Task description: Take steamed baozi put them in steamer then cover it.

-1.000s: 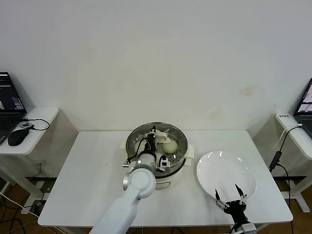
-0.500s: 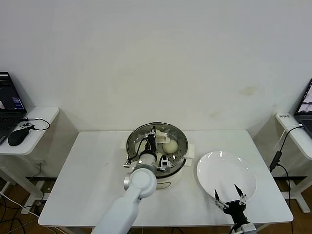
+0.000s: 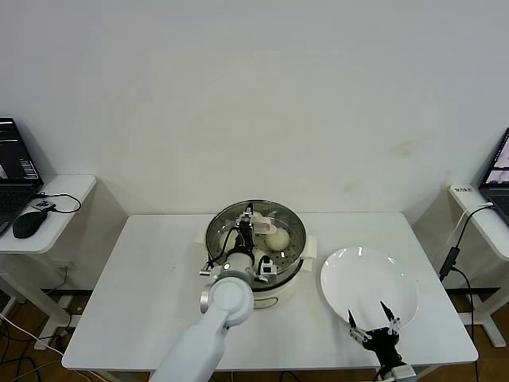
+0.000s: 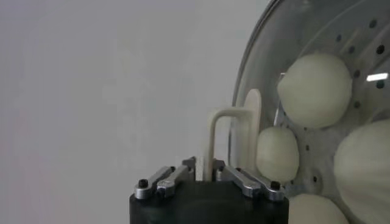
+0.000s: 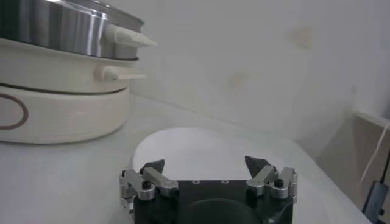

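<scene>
At the near edge of a white table (image 3: 151, 270), the right gripper (image 3: 371, 325) sits low with its two dark fingers spread wide apart, holding nothing, its tips just over the near rim of a flat white plate (image 3: 369, 280). To the left of the plate, near the table's middle, stands the steamer (image 3: 293, 228), a shiny perforated steel basket on a white pot base (image 3: 285, 290). The left arm reaches over it from the near side, and the left gripper (image 4: 204, 173) hangs above the cover's cream handle (image 4: 226, 137), which rises between its fingers; the wrist view shows the jaws standing slightly apart on either side of the handle, and whether they press it cannot be told. The glass cover (image 3: 256, 219) lies on the steamer, its metal rim matching the basket's edge. Through the glass, the steamed baozi (image 4: 314, 89) rest on the perforated floor, four pale domes sitting close together. Beyond the table is a plain white wall (image 3: 254, 95). A side desk far left carries a laptop (image 3: 16, 163) and a mouse (image 3: 29, 224).
</scene>
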Controlling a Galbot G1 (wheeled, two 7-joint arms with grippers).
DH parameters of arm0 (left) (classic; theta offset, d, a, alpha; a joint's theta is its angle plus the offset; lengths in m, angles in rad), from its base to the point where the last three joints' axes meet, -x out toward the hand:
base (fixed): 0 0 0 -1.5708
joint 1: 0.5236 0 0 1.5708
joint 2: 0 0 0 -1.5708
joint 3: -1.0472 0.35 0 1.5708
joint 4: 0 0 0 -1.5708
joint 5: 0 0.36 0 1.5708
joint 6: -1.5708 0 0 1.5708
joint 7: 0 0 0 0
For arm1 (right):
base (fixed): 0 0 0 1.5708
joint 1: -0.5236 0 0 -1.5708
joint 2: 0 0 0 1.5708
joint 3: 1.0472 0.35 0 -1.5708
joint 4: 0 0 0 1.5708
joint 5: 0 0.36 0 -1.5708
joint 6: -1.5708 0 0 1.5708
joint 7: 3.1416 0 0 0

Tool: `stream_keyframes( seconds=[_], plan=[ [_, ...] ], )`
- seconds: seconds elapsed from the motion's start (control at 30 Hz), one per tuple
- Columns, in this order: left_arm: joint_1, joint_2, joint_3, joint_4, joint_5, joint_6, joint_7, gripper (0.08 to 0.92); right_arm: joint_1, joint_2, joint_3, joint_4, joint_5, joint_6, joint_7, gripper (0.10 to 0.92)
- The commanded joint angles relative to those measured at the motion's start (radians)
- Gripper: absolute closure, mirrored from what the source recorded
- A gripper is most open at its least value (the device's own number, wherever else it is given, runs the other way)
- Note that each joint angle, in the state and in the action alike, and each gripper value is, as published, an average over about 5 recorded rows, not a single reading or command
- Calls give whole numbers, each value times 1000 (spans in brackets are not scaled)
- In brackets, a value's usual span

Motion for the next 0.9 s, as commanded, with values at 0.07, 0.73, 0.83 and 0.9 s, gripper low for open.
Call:
stream_keyframes(
  seconds=[0.07, 0.73, 0.83, 0.9],
  plan=[
    [72, 29, 0, -127, -14, -1, -1, 510, -3, 0, 1, 2, -2, 0, -1, 203],
    [667, 293, -435, -616, -1212, -224, -450, 177, -20, -14, -20, 12, 20, 1, -1, 202],
    [760, 289, -532, -605, -1494, -296, -522, 177, -34, -28, -38, 23, 41, 0, 0, 203],
    [814, 279, -563, -590, -1581, -326, -548, 177, -46, -37, -49, 33, 61, 0, 3, 203]
  ],
)
